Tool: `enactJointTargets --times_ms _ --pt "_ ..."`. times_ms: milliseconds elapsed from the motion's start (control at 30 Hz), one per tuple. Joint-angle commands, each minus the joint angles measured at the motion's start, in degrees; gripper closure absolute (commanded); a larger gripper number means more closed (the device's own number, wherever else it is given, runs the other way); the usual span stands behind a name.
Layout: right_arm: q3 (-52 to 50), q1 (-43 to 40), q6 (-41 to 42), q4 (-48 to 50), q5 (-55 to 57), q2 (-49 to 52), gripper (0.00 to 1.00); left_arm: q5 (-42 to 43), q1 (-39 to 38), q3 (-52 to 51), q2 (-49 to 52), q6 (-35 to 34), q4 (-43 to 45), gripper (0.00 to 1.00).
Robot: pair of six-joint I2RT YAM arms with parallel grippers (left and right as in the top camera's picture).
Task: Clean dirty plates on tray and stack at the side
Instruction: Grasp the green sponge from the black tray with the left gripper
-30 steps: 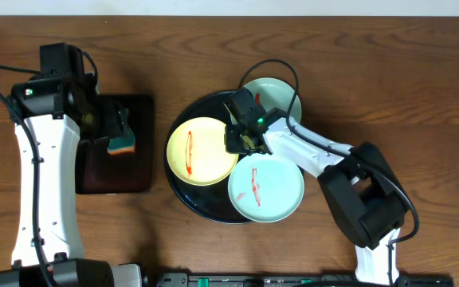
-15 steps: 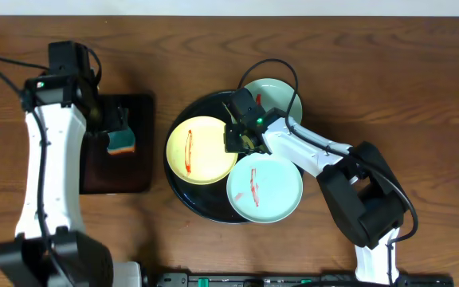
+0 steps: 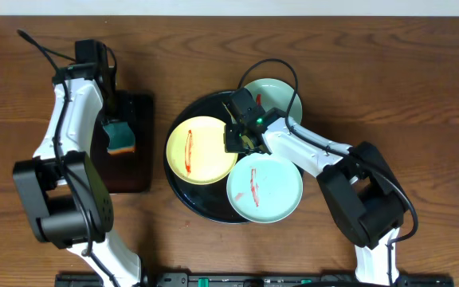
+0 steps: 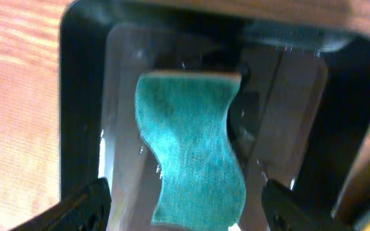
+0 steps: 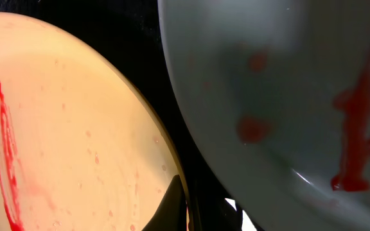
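The round black tray (image 3: 186, 199) holds three plates. The yellow plate (image 3: 202, 151) with a red streak lies on its left. One mint plate (image 3: 265, 189) with red streaks lies at the front right, and the other mint plate (image 3: 277, 96) at the back, partly under my right arm. My right gripper (image 3: 241, 142) is shut on the yellow plate's right rim. In the right wrist view its fingers (image 5: 201, 212) straddle the rim of the yellow plate (image 5: 63, 128), next to the back mint plate. My left gripper (image 3: 116, 126) is open.
A teal sponge (image 3: 119, 137) lies on a small rectangular black tray (image 3: 134, 171) left of the round tray. In the left wrist view the sponge (image 4: 191, 147) lies between my open left fingers (image 4: 188, 208) on that wet tray (image 4: 82, 96). Bare wooden table surrounds both trays.
My left arm has swung its elbow round and its wrist has moved toward the back, staying over the sponge. The right arm and the plates have barely moved.
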Motion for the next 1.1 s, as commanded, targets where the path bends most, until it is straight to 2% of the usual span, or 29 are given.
enactJointTargets --times_ms 0,200,400,600,733,933,1067 --pt "0.2 0.9 0.5 -0.1 2.6 3.0 0.99 1.9 0.3 -0.4 2.6 1.6 0.7 0.24" --pt "0.2 0.9 0.5 -0.2 2.8 3.0 0.99 2.3 0.3 -0.4 7.6 1.6 -0.1 0.25" --pt "0.2 0.9 0.3 -0.4 3.0 3.0 0.99 2.3 0.6 -0.4 9.3 0.3 -0.6 0.34" --pt "0.2 0.9 0.3 -0.4 3.0 3.0 0.99 2.3 1.7 -0.4 9.3 -1.0 -0.4 0.62" --pt "0.2 0.9 0.3 -0.4 3.0 3.0 0.99 2.3 2.1 -0.4 9.3 -1.0 -0.4 0.92" --pt "0.2 0.9 0.3 -0.6 3.0 3.0 0.99 2.3 2.3 0.0 8.1 -1.0 -1.1 0.92" --pt "0.2 0.9 -0.3 -0.5 2.9 3.0 0.99 2.6 2.3 3.8 5.2 -2.2 -5.2 0.93"
